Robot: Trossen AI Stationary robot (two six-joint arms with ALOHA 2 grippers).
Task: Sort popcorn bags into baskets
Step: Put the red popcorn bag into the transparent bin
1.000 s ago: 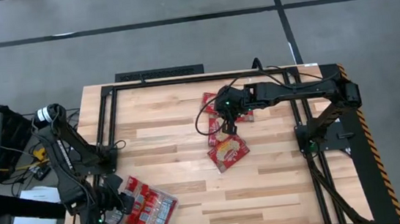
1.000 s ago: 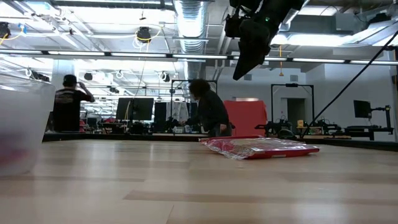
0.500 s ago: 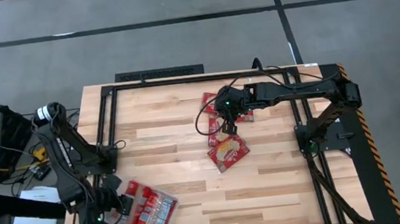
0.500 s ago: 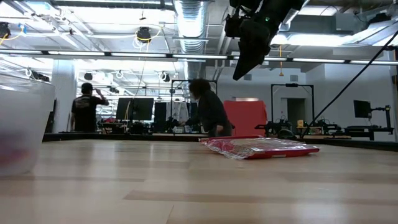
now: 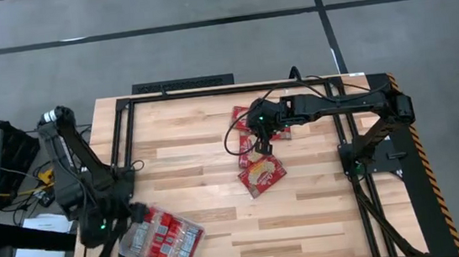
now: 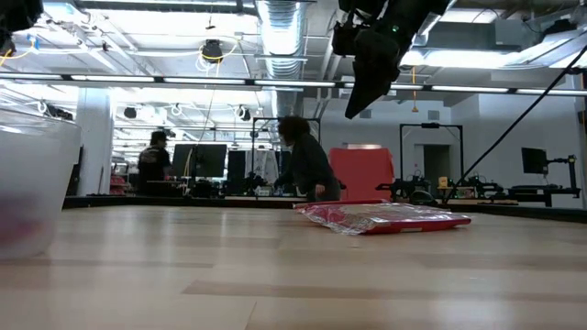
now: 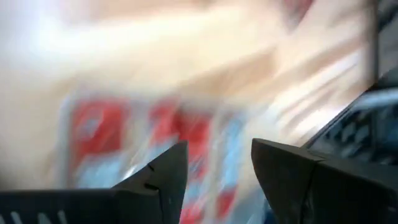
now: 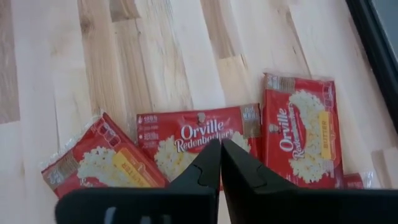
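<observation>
Several red popcorn bags lie in the clear basket at the table's near left; the basket also shows in the low view. My left gripper hovers open over the basket's left end, with the bags blurred beyond its fingers. Loose bags lie flat near the table's middle and farther back. My right gripper hangs shut and empty well above them. Its wrist view shows three bags side by side.
A black metal frame runs along the table's edges, and cables trail off the left side. Bare wood lies between the basket and the loose bags. People stand in the room far behind the table.
My left gripper has risen from the basket's left end and drawn back toward the table's far left; its arm now shows at the top left of the low view. The right arm has kept still. The bags and the basket lie as before.
</observation>
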